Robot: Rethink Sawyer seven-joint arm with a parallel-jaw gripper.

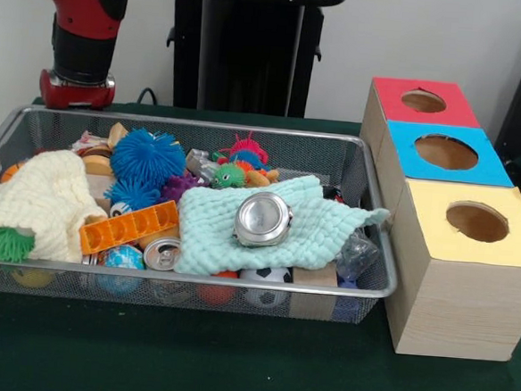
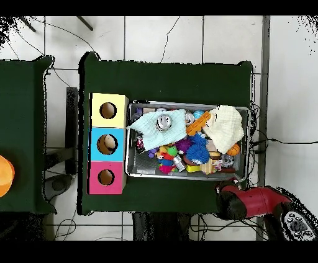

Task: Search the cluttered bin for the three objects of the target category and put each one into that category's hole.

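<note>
1. Seen from the front only: contents of the cluttered bin (image 1: 369,176) in detail — pale green cloth (image 1: 267,232) spread across the middle with a round silver tin (image 1: 262,219) resting on it, cream cloth (image 1: 36,202) at the picture's left with a green spiky ball (image 1: 7,244) tucked under its edge, orange plastic grid piece (image 1: 129,227), drink can (image 1: 162,253) lying on its side, blue spiky balls (image 1: 147,156), soccer-pattern ball (image 1: 266,275) low against the near wall.
2. Seen from overhead only: whole layout on the dark green table (image 2: 168,77) — bin (image 2: 186,104) in the middle, three boxes in a row touching its side, red arm (image 2: 254,201) off the bin's corner near the robot base.
3. Target spot: the hole (image 1: 478,221) in the yellow-topped box, nearest the front camera; blue-topped box (image 1: 446,152) and red-topped box (image 1: 424,100) behind it.
4. End effector (image 1: 75,91): only a red and silver end visible, just beyond the bin's far corner, apart from everything; cannot tell whether open or closed, nothing seen held.
</note>
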